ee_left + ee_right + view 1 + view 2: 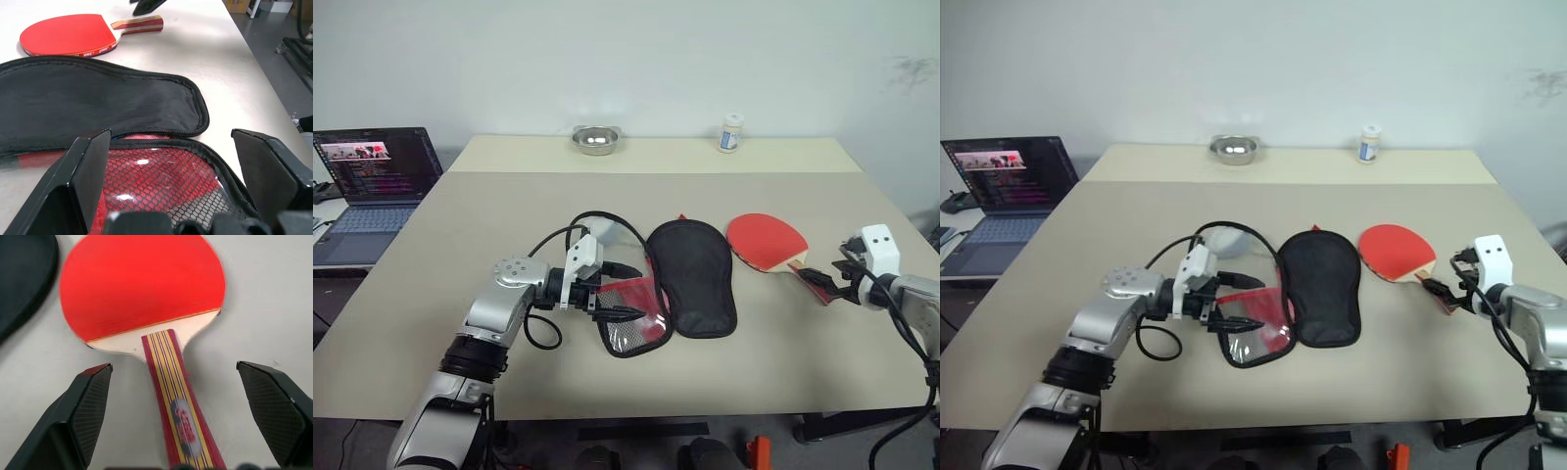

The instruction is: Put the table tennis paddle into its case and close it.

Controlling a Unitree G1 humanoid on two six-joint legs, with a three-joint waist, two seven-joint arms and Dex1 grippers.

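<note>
With both hands spread empty, the right hand [173, 421] should close squarely on the table tennis paddle [769, 242] handle while the left hand [619, 291] pins the case [677, 284] mid-worktop.

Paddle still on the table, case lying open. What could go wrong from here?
1. The right hand is open around the handle of the paddle, which lies flat on the table; closing may nudge it rather than lift it.
2. The case is spread flat, so its black flap may block insertion.
3. The open left hand hovers over the case's clear mesh side, which may slide.
</note>
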